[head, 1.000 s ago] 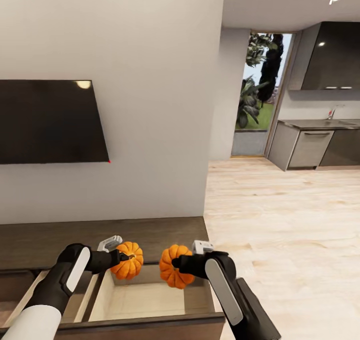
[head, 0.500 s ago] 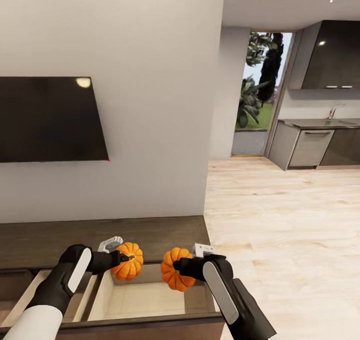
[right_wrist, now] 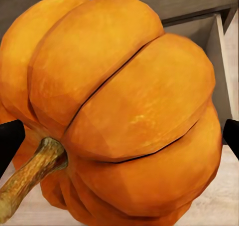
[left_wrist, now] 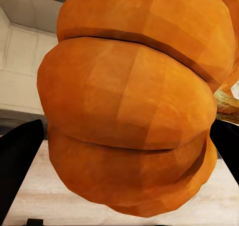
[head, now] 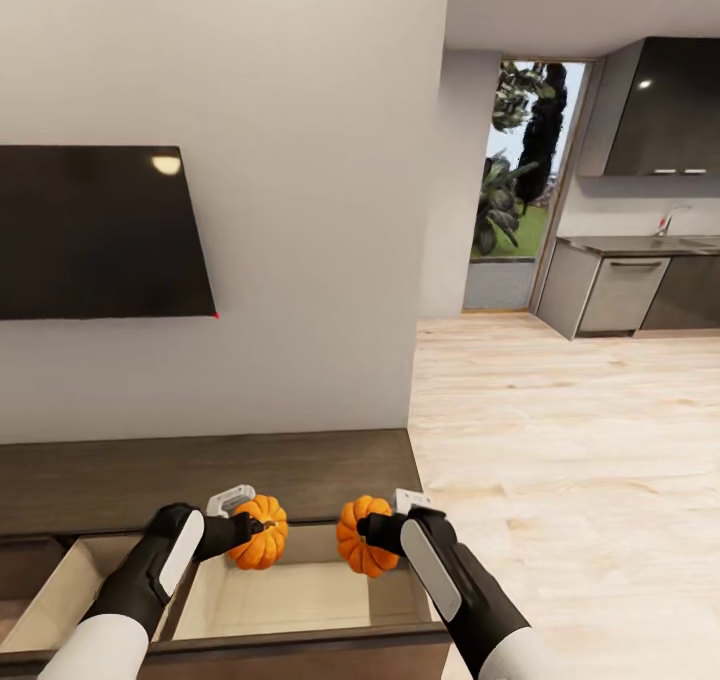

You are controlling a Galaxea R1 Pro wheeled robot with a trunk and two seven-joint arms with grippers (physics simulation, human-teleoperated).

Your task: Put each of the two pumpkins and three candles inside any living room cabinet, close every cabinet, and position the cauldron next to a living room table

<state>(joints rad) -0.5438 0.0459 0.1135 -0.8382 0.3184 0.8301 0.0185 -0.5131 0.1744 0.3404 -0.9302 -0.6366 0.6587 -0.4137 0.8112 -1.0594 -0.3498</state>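
I have my left gripper (head: 243,530) clamped on one pumpkin (head: 258,545), and my right gripper (head: 378,532) clamped on the other pumpkin (head: 364,550). Both hang side by side, a little apart, over the open drawer (head: 300,600) of the cabinet (head: 200,470), near its back edge. Through each wrist camera I see a pumpkin (left_wrist: 134,111) (right_wrist: 119,111) close between the dark fingers (left_wrist: 17,161) (right_wrist: 10,141), pale drawer floor below
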